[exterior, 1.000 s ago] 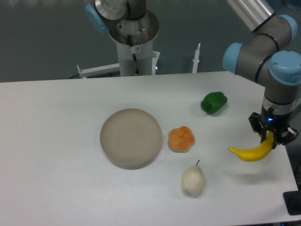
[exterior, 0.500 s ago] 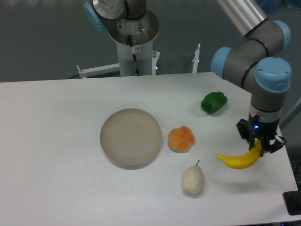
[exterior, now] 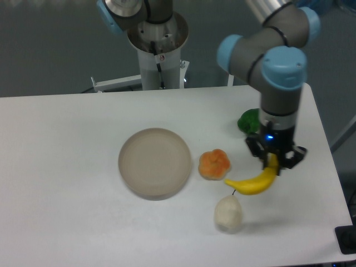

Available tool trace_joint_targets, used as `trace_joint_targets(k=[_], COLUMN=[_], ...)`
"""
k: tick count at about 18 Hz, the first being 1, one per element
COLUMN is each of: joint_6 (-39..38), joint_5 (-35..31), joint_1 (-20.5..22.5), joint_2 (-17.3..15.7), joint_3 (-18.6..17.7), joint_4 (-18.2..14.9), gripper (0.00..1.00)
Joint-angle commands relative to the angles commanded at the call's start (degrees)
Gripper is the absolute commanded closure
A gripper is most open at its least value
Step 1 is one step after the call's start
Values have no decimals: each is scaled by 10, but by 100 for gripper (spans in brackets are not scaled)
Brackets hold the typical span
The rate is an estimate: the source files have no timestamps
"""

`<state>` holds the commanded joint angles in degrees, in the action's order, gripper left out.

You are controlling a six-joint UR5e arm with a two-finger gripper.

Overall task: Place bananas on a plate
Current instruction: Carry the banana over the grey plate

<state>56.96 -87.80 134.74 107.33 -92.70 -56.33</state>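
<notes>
Pincer (exterior: 274, 162) clamps the banana (exterior: 253, 182) by its upper end, carried in the air above the pear (exterior: 228, 213) so it clears the fruit; plate (exterior: 155, 162) sits mid-desk, bare; grip depth looks shallow, hard to confirm

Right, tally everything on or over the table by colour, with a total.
Yellow: 1, banana
Orange: 1, lumpy fruit
Cream: 1, pear
Green: 1, pepper
Beige-grey: 1, plate
Total: 5
</notes>
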Motion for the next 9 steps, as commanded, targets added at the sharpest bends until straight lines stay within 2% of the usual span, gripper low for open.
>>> trace_joint_targets(k=[1,4,6,9], joint_6=[-12,-32,-66,-143], joint_5=[1,2,3,5], joint_1=[-9,-30,-50,-86], joint_2=[-17,-39,-41,-24], joint_3=[-33,-70,-85,-99], joint_4=[-1,-6,-5,3], gripper=[67,66,66,66])
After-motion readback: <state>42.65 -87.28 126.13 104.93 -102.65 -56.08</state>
